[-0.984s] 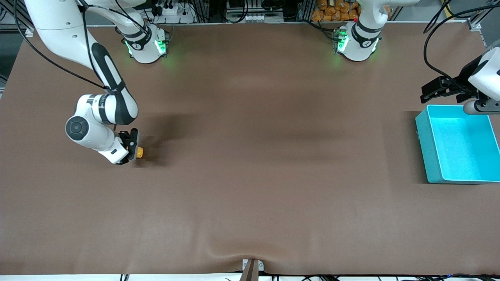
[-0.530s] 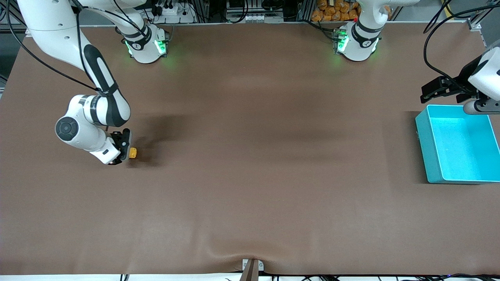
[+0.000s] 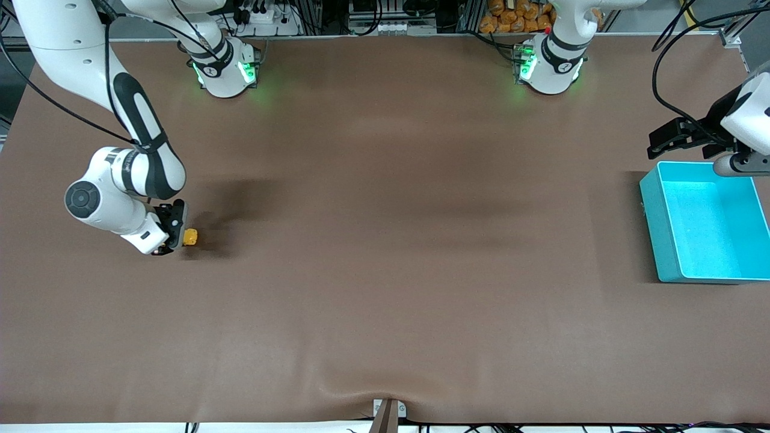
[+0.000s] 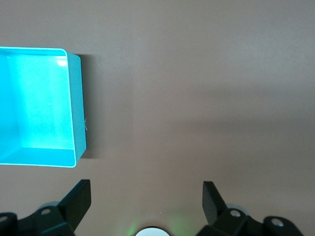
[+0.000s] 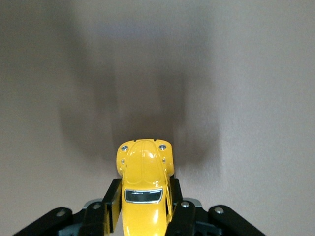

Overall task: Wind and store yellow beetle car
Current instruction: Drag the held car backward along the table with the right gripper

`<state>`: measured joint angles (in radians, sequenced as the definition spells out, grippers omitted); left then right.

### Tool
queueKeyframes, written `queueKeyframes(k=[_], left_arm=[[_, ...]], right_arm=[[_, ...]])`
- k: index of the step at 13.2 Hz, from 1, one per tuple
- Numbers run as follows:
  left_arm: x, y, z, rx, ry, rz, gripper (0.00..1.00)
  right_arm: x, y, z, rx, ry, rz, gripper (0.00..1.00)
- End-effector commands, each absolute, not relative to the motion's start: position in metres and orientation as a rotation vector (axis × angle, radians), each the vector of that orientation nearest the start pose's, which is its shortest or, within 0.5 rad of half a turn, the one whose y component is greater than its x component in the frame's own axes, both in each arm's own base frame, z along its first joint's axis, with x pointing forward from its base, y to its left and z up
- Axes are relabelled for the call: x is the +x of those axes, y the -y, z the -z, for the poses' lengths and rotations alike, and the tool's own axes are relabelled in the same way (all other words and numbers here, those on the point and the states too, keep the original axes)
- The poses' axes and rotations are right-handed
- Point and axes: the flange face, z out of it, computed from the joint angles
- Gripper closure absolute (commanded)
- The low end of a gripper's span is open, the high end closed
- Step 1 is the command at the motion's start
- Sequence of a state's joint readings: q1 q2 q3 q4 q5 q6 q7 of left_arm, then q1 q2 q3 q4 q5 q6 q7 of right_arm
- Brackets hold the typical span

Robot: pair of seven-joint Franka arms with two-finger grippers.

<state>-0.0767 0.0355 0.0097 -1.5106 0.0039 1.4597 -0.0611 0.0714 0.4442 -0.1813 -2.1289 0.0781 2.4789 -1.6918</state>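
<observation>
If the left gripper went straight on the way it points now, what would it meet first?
Probably bare table. The open left gripper points down at brown surface just beside the turquoise bin, not into it, though depth is hard to judge.

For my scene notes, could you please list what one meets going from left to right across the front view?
Right end effector shut on the yellow beetle car → right arm's base → left arm's base → left end effector, open → turquoise bin.

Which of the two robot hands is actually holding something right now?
The right hand, shut on the yellow beetle car at the right arm's end of the table. The left hand is open, holding nothing, beside the turquoise bin.
</observation>
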Motion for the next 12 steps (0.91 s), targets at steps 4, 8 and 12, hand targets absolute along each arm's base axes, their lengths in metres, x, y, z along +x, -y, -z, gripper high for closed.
queueKeyframes(k=[4,8,12], left_arm=[[0.553,0.038,-0.627,-3.134,0.0,-0.118,0.0],[0.553,0.038,-0.627,-3.134,0.0,-0.115,0.0],[0.553,0.038,-0.627,-3.134,-0.002,-0.117,0.0]], right_arm=[[0.567,0.103,-0.18,-2.237,2.138,-0.1,0.82],[0.567,0.126,-0.178,-2.235,2.141,-0.097,0.82],[0.567,0.144,-0.182,-2.232,2.15,-0.09,0.82]])
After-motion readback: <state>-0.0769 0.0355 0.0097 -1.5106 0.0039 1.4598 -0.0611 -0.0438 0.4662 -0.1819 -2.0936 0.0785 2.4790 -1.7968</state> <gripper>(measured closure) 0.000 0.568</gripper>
